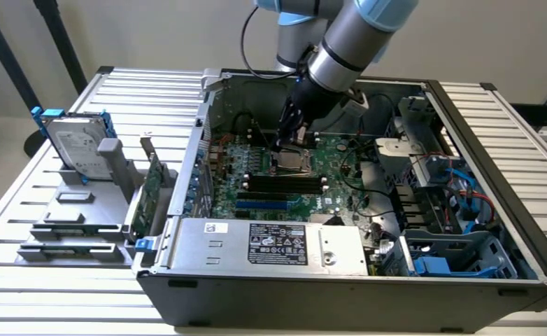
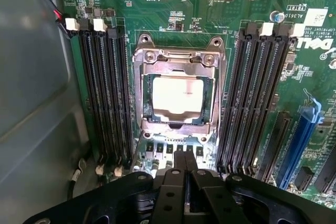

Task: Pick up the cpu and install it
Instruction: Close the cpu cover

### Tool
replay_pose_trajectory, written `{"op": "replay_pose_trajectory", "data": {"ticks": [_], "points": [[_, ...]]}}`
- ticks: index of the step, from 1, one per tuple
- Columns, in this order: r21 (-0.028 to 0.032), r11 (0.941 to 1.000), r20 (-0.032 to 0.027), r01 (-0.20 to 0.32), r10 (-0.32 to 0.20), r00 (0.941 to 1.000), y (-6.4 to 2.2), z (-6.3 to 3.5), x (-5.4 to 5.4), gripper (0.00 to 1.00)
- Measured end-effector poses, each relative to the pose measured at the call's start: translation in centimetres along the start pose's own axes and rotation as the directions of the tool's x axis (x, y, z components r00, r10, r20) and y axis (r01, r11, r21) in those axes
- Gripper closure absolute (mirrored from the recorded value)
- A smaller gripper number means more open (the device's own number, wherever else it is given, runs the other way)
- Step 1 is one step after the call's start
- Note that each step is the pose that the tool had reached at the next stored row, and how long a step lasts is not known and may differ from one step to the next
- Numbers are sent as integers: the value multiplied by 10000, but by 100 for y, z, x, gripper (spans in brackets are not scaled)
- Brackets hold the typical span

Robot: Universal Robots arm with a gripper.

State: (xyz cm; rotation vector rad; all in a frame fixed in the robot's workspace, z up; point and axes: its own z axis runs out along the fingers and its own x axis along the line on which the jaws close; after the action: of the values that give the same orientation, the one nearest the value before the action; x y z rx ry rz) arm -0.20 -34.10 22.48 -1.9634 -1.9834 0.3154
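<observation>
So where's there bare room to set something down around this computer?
Bare slatted table in front of the case, and on the exterior view's right. Inside is crowded: memory slots flank the cpu on both sides.

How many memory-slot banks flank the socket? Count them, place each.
2. One bank runs along one side of the socket, the other bank along the opposite side. None looks hidden.

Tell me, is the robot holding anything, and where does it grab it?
Nothing is held. The gripper is empty, jaws shut together. The cpu lies in the socket, apart from the gripper.
</observation>
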Motion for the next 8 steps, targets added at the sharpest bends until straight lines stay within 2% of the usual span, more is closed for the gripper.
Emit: {"op": "replay_pose_trajectory", "data": {"ticks": [3, 8], "points": [[-41, 10000, -6, -6, 6, 10000, 17, 39, -3, 89], [-55, 10000, -11, -17, 17, 10000, 52, 123, -10, 89]]}}
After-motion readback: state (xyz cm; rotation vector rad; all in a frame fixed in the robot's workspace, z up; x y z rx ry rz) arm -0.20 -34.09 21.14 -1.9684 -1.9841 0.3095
